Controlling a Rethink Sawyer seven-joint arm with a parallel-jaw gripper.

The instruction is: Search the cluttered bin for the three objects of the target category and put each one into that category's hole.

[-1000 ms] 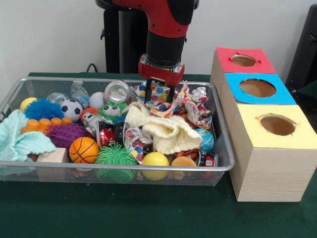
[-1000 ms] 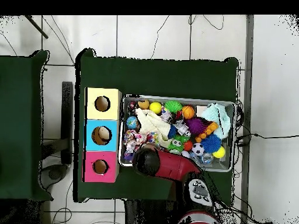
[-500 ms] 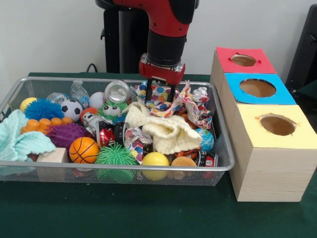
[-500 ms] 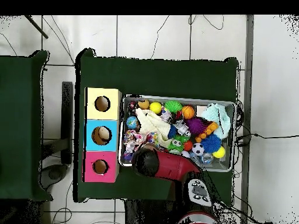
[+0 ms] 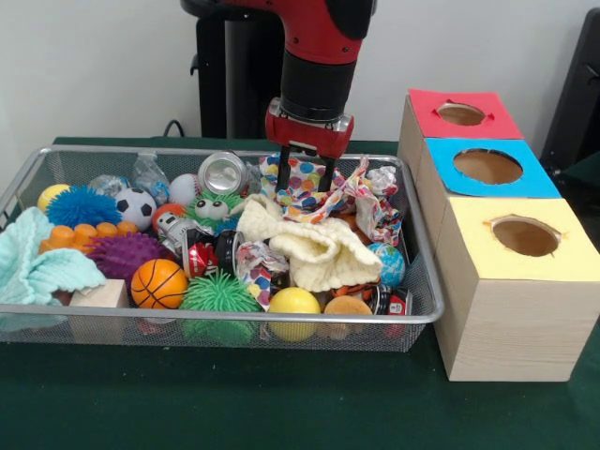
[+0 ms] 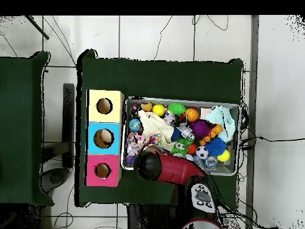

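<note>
One polka-dot cloth (image 5: 319,185) lies between my gripper's open fingers, just behind the cream cloth (image 5: 309,246) at the wire bin's (image 5: 234,319) back edge.

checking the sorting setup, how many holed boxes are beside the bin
3, in a row beside the wire bin: the yellow box nearest the camera, the blue box in the middle, and the red box farthest back. None looks hidden.
</note>
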